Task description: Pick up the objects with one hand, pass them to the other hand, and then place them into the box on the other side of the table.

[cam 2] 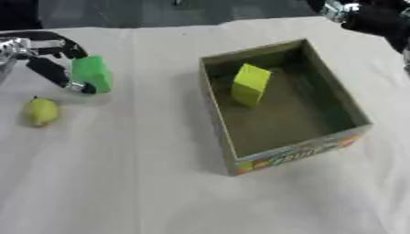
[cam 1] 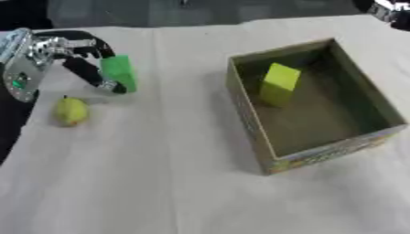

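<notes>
Left eye view: the left hand (cam 1: 56,57) sits at the upper left of the table (cam 1: 160,183), its fingers (cam 1: 84,73) and thumb curled round a green block (cam 1: 119,73), pinching it from both sides. The block is already off the cloth. A small yellow-green pear (cam 1: 70,111) lies just below the hand, apart from it. The box (cam 1: 256,128) stands on the right w/ a yellow-green block (cam 1: 278,84) already inside, leaning near the far-left corner.

Right eye view: the right hand (cam 2: 372,18) shows only at the top right corner (dark, partly cut off), so its fingers can't be read. It's well apart from the left hand.

Step in hand, by my read: pick-up of the green block, before the pass. Next calls for carrying it toward mid-table and bringing the right hand in to take it.
</notes>
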